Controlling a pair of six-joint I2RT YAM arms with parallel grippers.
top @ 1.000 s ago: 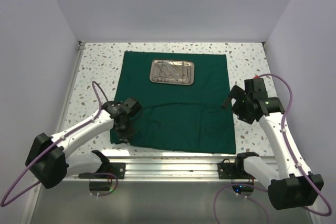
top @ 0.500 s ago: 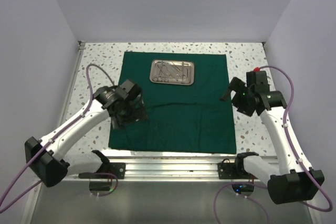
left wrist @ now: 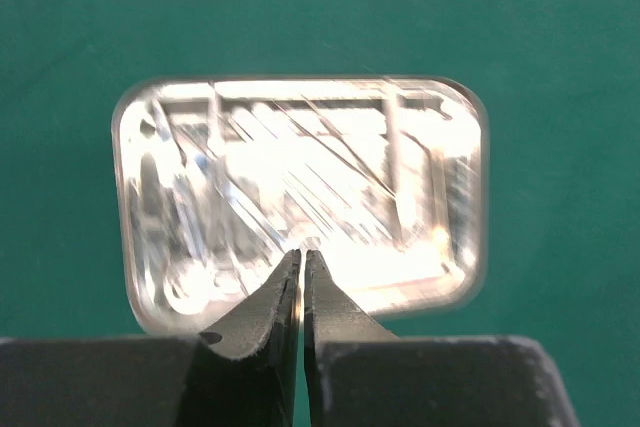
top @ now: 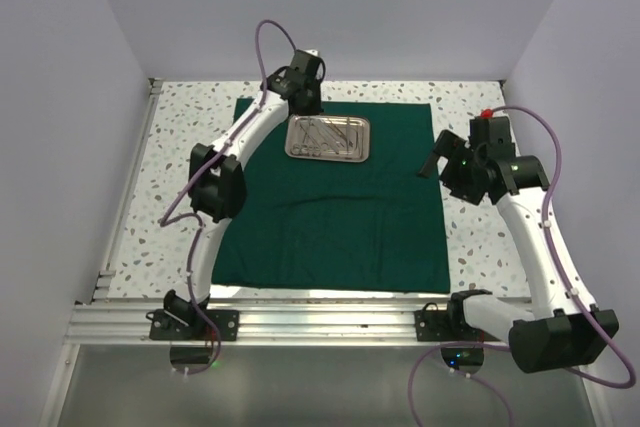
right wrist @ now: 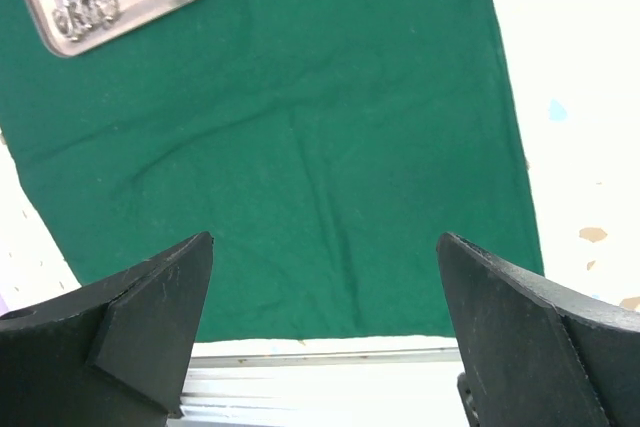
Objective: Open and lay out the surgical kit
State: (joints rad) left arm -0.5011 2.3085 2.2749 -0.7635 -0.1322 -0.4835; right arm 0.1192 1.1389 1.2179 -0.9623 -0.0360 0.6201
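My left end effector [left wrist: 302, 255], pinched together, hovered at the tray [left wrist: 300, 84] to reach instruments [top: 322, 133]. Right end effector [right wrist: 325, 239] gaped over cloth [right wrist: 300, 147], idle.

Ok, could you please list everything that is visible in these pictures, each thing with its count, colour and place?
dark green cloth drape: one, dark green, spread out on the middle of the table.
shiny rectangular steel tray: one, silver, on the far part of the cloth.
slim silver instruments: count unclear, silver, inside the tray.
white speckled table: one, white with dark flecks, under everything.
purple cables: two, purple, one along each arm.
metal rail: one, silver, along the near table edge.
left arm's fingers: two, black, almost together and empty, above the tray's far left side.
right arm's fingers: two, black, wide open and empty, above the cloth's right edge.
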